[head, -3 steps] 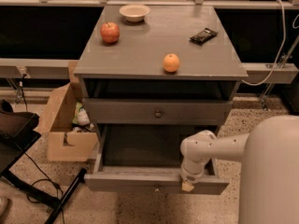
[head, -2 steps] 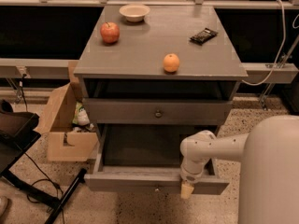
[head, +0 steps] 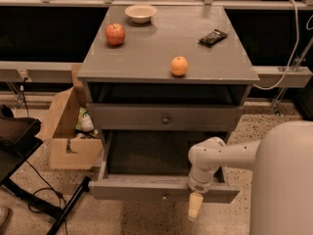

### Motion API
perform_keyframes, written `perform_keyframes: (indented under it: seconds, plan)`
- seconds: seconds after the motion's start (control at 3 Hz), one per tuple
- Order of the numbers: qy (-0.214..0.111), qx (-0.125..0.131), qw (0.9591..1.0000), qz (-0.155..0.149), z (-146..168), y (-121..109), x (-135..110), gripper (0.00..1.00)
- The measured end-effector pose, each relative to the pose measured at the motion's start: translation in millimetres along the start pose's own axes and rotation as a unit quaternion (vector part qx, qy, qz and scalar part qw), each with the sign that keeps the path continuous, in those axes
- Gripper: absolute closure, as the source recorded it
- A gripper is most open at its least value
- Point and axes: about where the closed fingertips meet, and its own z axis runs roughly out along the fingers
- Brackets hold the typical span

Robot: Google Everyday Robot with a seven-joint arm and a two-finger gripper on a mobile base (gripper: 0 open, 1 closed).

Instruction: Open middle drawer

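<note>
The grey cabinet has a closed drawer with a round knob under a dark slot. Below it the middle drawer is pulled out towards me, its dark inside open to view and its flat front facing the floor edge. My gripper hangs off the white arm, pointing down just in front of the right half of that drawer front, a little below its lower edge. Anything under the open drawer is hidden.
On the cabinet top lie a red apple, an orange, a white bowl and a dark snack bar. A cardboard box stands left of the cabinet, a black stand at far left. My body fills the lower right.
My gripper has opened fully but hardly moved, staying at the drawer front. The pulled-out drawer has not moved.
</note>
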Motion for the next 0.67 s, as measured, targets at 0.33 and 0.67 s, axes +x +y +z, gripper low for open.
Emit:
perform_keyframes:
  seconds: [0.33, 0.67]
  plan:
    - [-0.007, 0.012, 0.9999, 0.009, -21.6, -8.3, 9.7, 0.00]
    - [-0.035, 0.034, 0.9988, 0.004, -92.4, -4.6, 49.8, 0.00]
